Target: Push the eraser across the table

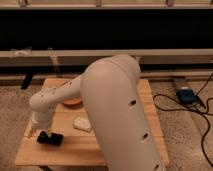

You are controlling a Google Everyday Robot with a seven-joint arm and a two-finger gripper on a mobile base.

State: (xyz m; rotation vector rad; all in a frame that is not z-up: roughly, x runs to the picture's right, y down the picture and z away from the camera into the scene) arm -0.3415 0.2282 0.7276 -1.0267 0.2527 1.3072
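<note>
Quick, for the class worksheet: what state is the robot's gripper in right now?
Gripper: low over the table's left front, right at the black eraser; part open.

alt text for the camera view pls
A white robot arm reaches down to the left end of a small light wooden table, its gripper right at a flat black rectangular eraser. A pale cream rounded block lies just right of it.
</note>
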